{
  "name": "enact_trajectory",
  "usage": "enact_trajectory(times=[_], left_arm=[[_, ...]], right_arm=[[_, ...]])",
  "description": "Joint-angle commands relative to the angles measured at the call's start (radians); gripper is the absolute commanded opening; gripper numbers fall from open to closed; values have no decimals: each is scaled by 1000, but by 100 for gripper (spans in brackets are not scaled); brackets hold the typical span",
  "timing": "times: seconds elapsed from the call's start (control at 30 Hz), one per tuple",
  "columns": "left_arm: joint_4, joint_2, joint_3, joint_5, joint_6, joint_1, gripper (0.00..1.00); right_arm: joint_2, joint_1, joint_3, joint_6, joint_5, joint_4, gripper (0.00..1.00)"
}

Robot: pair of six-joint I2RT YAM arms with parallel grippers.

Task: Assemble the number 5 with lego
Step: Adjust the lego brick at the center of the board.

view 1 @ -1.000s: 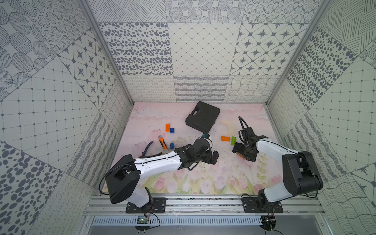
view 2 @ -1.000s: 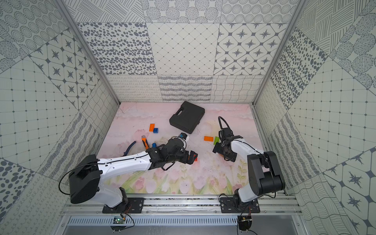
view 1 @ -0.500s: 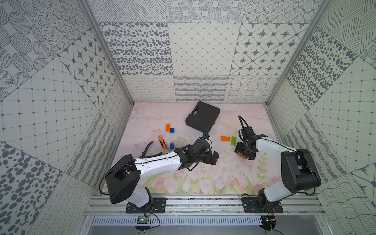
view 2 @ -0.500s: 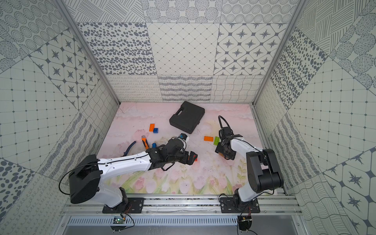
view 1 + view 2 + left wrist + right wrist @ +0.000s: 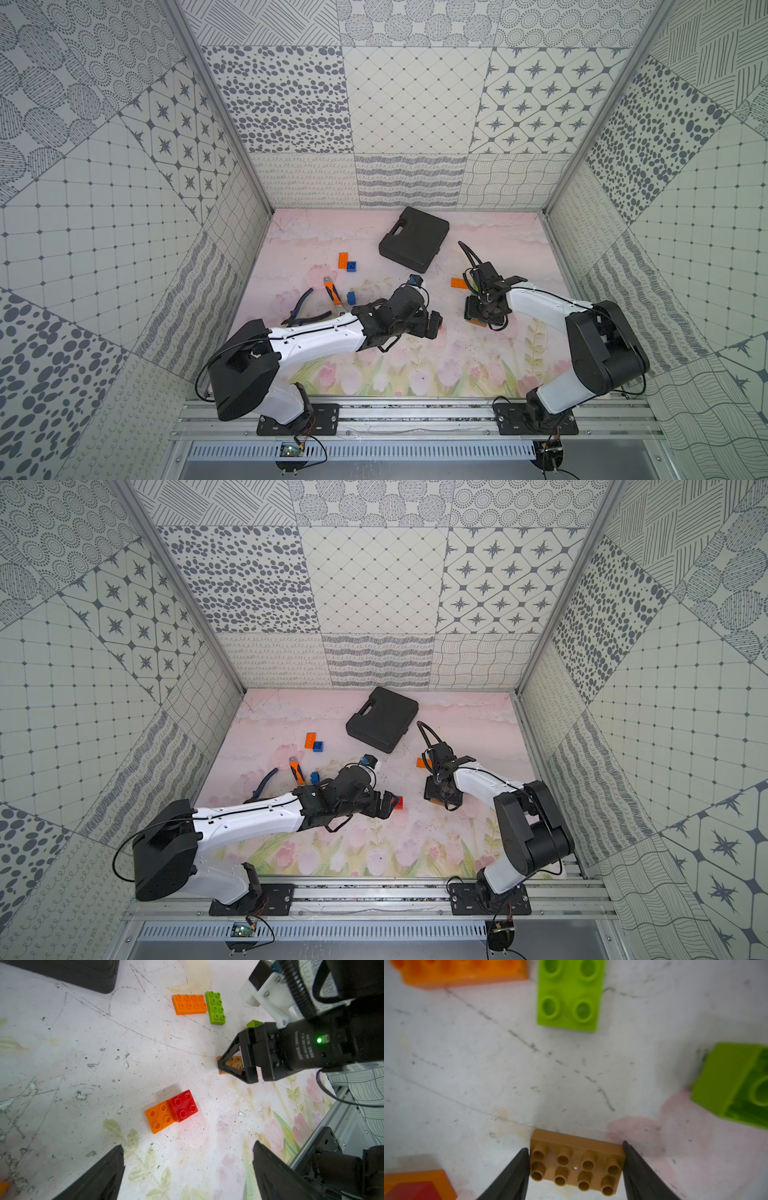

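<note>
The brown brick [image 5: 576, 1164] lies on the table [image 5: 83, 1084] at 3 o'clock from the red brick [image 5: 399, 802] in a top view — right gripper [image 5: 575, 1147] nearer, its jaws pinching the two short ends across the long axis, left gripper [image 5: 188, 1144] jaws spread wide.

Both top views are looking steeply down from high above the front edge of the table [image 5: 457, 365]; both wrist cameras are facing it up close, sharing the brown brick [image 5: 576, 1160].
</note>
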Motion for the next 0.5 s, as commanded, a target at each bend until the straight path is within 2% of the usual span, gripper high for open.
enact_trajectory(times=[0.0, 0.17, 0.27, 0.47], left_arm=[[36, -55, -48, -88, -24, -1, 100], [53, -93, -79, -119, -32, -1, 99], [54, -102, -83, -129, -31, -1, 100], [52, -101, -78, -130, -26, -1, 99]], right_arm=[[60, 72, 24, -68, -3, -45, 68], [98, 113, 64, -105, 62, -94, 77], [85, 113, 75, -77, 73, -107, 82], [68, 113, 48, 116, 46, -59, 85]])
